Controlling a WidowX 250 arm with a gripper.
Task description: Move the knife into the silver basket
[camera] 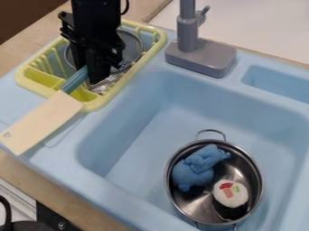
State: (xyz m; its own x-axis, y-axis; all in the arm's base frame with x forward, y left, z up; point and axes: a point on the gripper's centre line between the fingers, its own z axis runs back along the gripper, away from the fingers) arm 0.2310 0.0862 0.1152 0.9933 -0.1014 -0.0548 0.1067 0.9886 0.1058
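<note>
My gripper (88, 72) hangs over the yellow dish rack at the upper left, shut on the end of the knife's blue handle. The knife (41, 121) has a wide cream blade that points down and left, over the sink unit's left rim; its handle crosses the rack's front corner. Inside the rack, a silver mesh basket (131, 47) is partly hidden behind the gripper. More silver mesh shows just right of and below the fingers.
The yellow rack (124, 87) has raised edges and dividers. A grey faucet (201, 56) stands to its right. In the light blue sink (142, 135), a metal pot (195, 208) holds a blue toy (194, 169) and a sushi-like toy (230, 194).
</note>
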